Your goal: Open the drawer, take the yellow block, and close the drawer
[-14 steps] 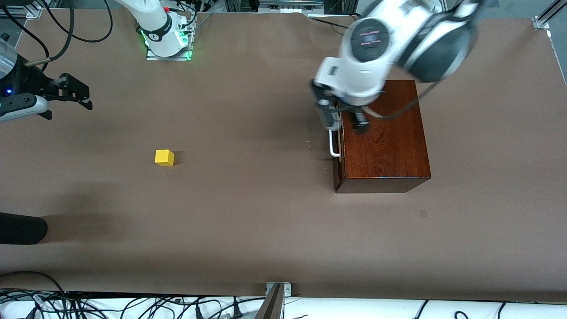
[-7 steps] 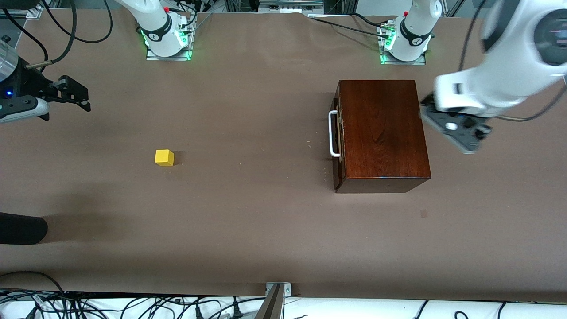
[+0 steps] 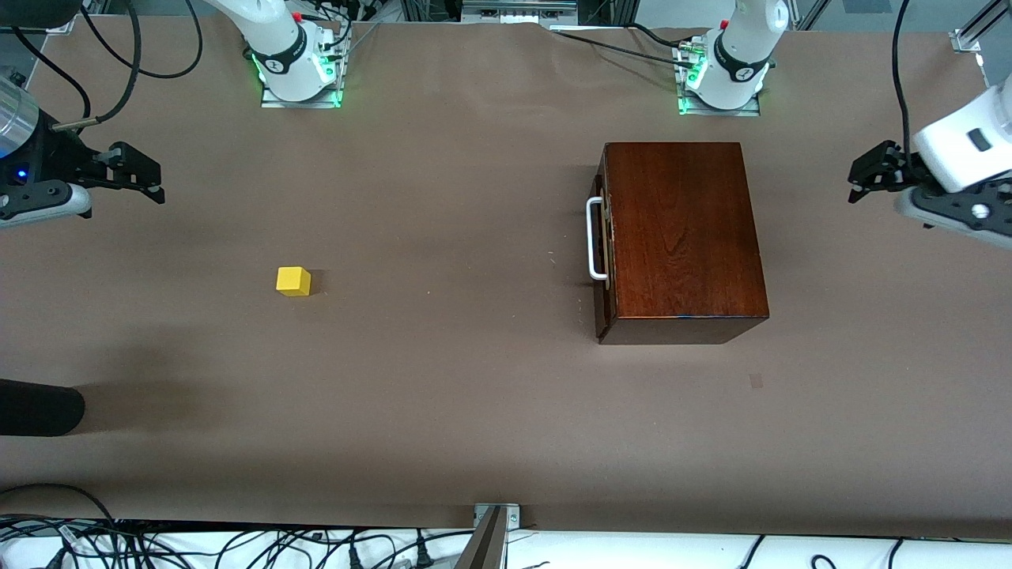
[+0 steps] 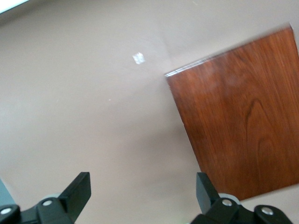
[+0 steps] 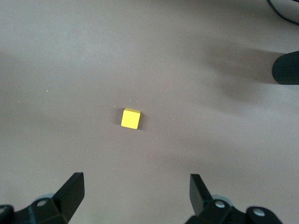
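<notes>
The reddish-brown wooden box (image 3: 685,237) stands toward the left arm's end of the table, its drawer (image 3: 602,253) shut, with the white bar handle (image 3: 593,239) facing the table's middle. The yellow block (image 3: 293,280) sits on the bare table toward the right arm's end; it also shows in the right wrist view (image 5: 131,118). My left gripper (image 3: 863,172) is open and empty, up over the table at the left arm's end, beside the box; the box top shows in the left wrist view (image 4: 243,116). My right gripper (image 3: 141,175) is open and empty, up over the table's edge at the right arm's end.
A dark rounded object (image 3: 39,407) juts in at the right arm's end, nearer the front camera than the block. Both arm bases (image 3: 296,67) stand along the table's back edge. Cables hang along the front edge (image 3: 237,545).
My left arm has swung away from the drawer handle, across the box top, out to the left arm's end of the table. The drawer stays shut. The right arm barely moved.
</notes>
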Controlling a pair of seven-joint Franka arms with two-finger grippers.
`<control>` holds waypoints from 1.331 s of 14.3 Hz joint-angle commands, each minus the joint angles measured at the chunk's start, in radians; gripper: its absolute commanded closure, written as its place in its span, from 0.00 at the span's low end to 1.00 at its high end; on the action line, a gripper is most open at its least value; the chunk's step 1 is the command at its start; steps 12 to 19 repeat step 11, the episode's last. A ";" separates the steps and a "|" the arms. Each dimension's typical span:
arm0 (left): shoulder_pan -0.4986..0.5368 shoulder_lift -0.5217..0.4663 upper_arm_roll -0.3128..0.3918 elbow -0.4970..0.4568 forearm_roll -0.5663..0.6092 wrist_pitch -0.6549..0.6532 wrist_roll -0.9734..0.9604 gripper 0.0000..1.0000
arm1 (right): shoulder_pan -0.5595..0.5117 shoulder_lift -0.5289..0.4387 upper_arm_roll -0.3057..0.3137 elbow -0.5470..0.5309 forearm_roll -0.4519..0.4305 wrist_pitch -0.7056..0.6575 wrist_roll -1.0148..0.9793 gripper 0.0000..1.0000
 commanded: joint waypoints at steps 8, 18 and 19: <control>-0.091 -0.191 0.172 -0.287 -0.140 0.167 -0.175 0.00 | -0.003 0.003 0.009 0.027 0.001 -0.013 0.018 0.00; -0.091 -0.190 0.172 -0.287 -0.140 0.164 -0.176 0.00 | 0.000 0.001 0.010 0.027 0.001 -0.013 0.018 0.00; -0.091 -0.190 0.172 -0.287 -0.140 0.164 -0.176 0.00 | 0.000 0.001 0.010 0.027 0.001 -0.013 0.018 0.00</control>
